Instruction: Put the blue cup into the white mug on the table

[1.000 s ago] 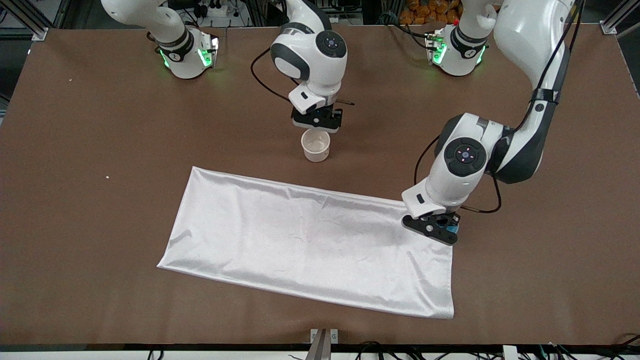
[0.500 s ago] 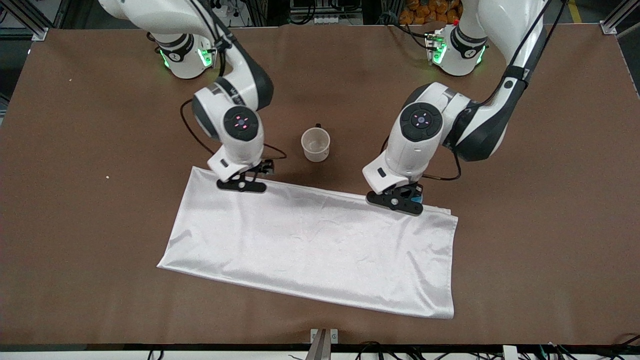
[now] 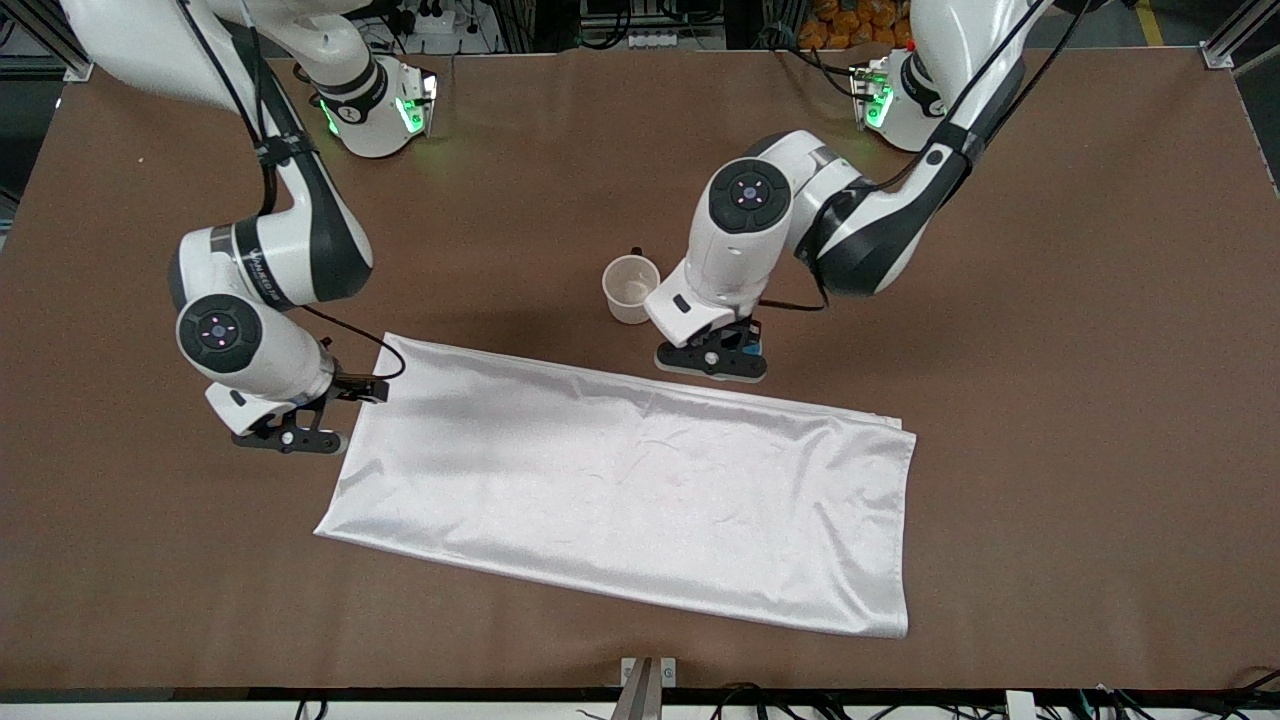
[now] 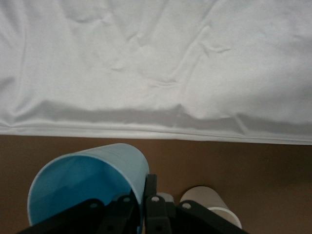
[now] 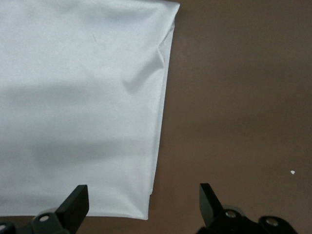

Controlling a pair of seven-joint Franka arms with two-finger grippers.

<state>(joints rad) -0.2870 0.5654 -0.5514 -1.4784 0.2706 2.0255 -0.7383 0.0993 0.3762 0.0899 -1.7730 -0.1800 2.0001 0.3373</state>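
Note:
The white mug (image 3: 630,288) stands upright on the brown table (image 3: 1050,400), just farther from the front camera than the white cloth. My left gripper (image 3: 713,361) is shut on the rim of the blue cup (image 3: 751,346) and holds it high, right beside the mug toward the left arm's end, over the cloth's edge. In the left wrist view the fingers pinch the blue cup's (image 4: 87,183) wall, and the mug (image 4: 210,207) shows close by. My right gripper (image 3: 290,437) is open and empty over the cloth's corner at the right arm's end; it also shows in the right wrist view (image 5: 141,202).
A white rectangular cloth (image 3: 620,490) lies flat across the middle of the table, also seen in the left wrist view (image 4: 156,63) and the right wrist view (image 5: 78,97). Bare brown table surrounds it. A small white speck (image 5: 292,172) lies on the table.
My left gripper has carried the blue cup from the cloth's left-arm end to beside the mug. My right gripper has moved from the mug to the cloth's corner at the right arm's end.

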